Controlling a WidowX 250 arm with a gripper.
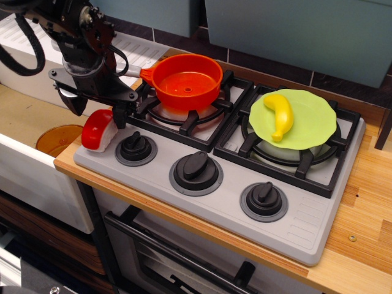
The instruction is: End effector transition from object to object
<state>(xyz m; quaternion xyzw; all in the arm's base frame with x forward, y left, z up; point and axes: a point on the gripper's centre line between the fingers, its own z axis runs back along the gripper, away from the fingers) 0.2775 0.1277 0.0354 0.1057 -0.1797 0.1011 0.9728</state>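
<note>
My gripper [98, 109], black with thick cables, hangs over the front-left corner of the grey toy stove [202, 202]. Its two fingers point down and stand apart, open, one on each side of the top of a red-and-white toy sushi piece [97, 133]. I cannot tell whether the fingers [120, 113] touch it. An orange pot [187, 81] sits on the left burner, just right of the gripper. A yellow banana [279, 114] lies on a green plate [309, 122] on the right burner.
Three black knobs [196, 171] line the stove front. A white sink [30, 122] lies to the left with an orange disc [56, 138] in it. The wooden counter [367, 202] runs right. Teal panels [294, 30] stand behind.
</note>
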